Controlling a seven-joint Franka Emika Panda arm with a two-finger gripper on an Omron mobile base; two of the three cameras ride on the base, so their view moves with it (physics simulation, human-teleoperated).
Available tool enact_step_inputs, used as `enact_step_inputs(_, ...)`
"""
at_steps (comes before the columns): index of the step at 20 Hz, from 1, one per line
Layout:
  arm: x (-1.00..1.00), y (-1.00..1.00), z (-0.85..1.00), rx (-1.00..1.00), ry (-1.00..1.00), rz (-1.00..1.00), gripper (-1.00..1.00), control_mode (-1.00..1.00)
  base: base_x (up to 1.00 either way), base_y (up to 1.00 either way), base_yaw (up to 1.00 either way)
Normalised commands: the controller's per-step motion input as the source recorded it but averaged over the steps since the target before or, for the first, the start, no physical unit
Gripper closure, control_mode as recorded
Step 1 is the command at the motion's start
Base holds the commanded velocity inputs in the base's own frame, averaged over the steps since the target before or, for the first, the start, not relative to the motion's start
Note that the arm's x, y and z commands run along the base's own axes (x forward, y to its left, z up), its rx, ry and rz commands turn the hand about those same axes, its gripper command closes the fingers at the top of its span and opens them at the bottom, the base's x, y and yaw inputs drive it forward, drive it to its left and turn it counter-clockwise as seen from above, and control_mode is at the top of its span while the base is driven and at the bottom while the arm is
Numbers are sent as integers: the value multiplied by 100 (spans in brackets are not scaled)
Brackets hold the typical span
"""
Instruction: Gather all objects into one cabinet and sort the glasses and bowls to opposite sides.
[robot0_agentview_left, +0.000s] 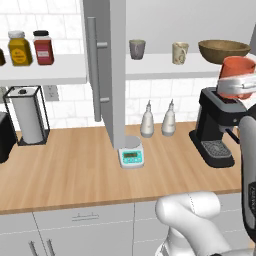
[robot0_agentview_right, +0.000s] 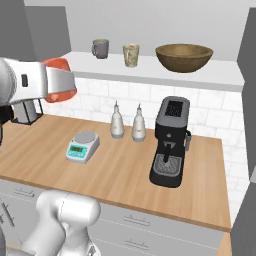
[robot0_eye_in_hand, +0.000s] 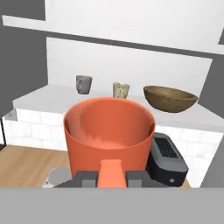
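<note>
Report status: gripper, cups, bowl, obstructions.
Gripper shut on orange-red cup, held off the shelf. Dark grey cup, cream cup, wooden bowl on shelf. Nothing blocking.

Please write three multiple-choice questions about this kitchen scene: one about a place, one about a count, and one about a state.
1. Where is the wide brown wooden bowl?
A. On the wooden counter
B. On the white shelf board, right of the cream cup
C. On the black coffee machine

2. How many cups stand on that shelf board?
A. Two
B. Three
C. None

3. What is the state of the end effector?
A. Open and empty
B. Shut on the dark grey cup
C. Shut on the orange-red cup

Answers:
1 B, as the bowl rests at the shelf's right end.
2 A, only the dark grey and cream cups stand there.
3 C, the hand view has the orange-red cup right above the fingertips.
</note>
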Motion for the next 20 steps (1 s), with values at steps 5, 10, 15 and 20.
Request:
enact_step_inputs(5, 59, 0, 8, 0, -5, 1, 100, -100, 0, 0, 0)
enact_step_inputs(10, 64, 0, 29, 0, 1, 0, 100, -100, 0, 0, 0)
enact_step_inputs(15, 44, 0, 22, 0, 3, 3, 100, -100, 0, 0, 0)
enact_step_inputs(20, 30, 0, -1, -1, 2, 9, 100, -100, 0, 0, 0)
